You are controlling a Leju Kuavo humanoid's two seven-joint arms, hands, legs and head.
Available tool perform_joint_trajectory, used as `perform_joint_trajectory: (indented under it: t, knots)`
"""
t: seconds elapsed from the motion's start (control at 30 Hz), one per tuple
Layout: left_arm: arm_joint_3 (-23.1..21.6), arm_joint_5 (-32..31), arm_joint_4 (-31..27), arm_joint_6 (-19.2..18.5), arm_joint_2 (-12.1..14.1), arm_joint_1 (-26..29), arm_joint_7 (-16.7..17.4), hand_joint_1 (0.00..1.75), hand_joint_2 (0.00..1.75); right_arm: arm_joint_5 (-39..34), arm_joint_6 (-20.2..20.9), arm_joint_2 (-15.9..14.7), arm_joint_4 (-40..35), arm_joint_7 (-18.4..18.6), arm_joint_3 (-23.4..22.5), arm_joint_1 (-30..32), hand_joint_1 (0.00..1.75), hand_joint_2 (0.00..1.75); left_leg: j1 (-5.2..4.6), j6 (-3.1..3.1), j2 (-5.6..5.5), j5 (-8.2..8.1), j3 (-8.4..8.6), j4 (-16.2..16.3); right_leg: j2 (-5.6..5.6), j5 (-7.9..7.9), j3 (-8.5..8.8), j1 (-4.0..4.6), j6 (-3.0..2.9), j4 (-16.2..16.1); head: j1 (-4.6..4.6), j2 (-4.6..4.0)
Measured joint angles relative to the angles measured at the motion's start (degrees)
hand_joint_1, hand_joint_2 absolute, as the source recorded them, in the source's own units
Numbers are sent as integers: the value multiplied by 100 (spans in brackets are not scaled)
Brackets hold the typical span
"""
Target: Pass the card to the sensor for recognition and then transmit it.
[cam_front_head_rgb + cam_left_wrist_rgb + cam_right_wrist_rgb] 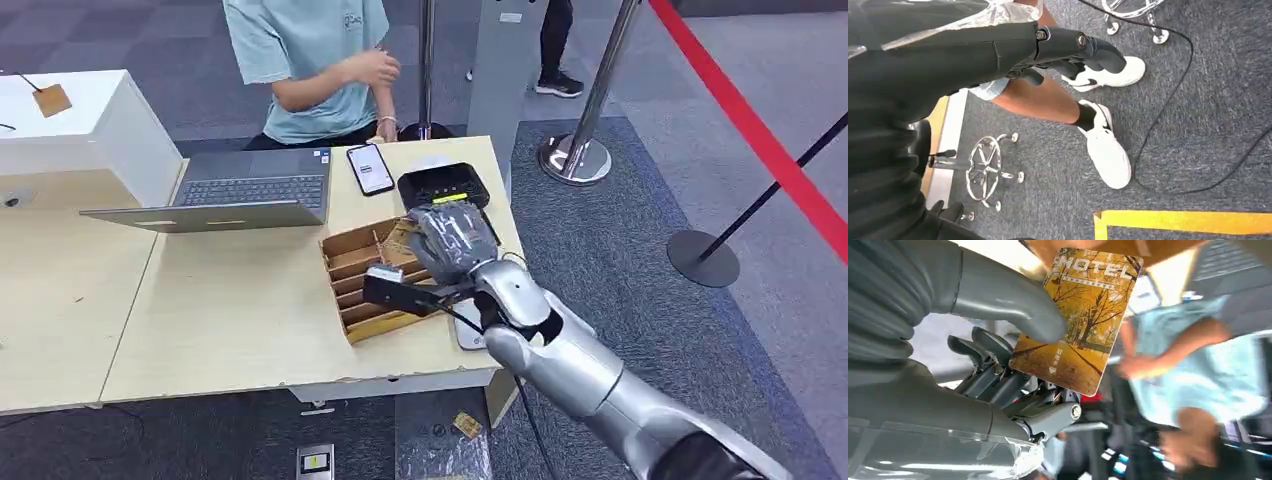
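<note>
My right hand [452,243] hovers over the back end of a slotted cardboard box [372,283] on the light wooden table [250,320]. In the right wrist view a yellow card [1082,315] printed "HOTEL", with autumn trees, is pinched between the thick grey thumb [1013,305] and the dark fingers [993,355]. A black sensor unit [443,185] with a yellow strip sits just beyond the hand, towards a seated person [310,60]. My left hand [998,50] hangs beside the body over the carpet, its fingers loosely bent and holding nothing.
A phone [370,168] and an open laptop [245,195] lie left of the sensor. A white box [90,120] stands at the far left. Stanchions [580,150] with a red belt [760,130] stand to the right. Another person's legs and white shoes [1108,150] are near my left hand.
</note>
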Motion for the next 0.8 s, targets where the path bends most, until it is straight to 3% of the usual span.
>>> perform_joint_trajectory:
  t: [0.17,0.4,0.8]
  knots:
    - [0,26,0,15,0,3,55,0,175,-155,-173,-155,24,127,-249,313,175,175,-1,0,5,0,1,1,3,0,-2,0,0,-1,-2,0]
    - [2,92,0,65,-2,9,103,0,175,-638,-773,-275,50,125,-640,908,175,175,0,0,5,-1,0,-1,3,0,-2,1,0,-1,0,0]
    - [2,125,0,125,-55,9,107,0,175,-1687,-808,-301,343,-184,-924,1633,175,175,0,0,5,0,0,-1,3,1,-2,0,0,0,0,0]
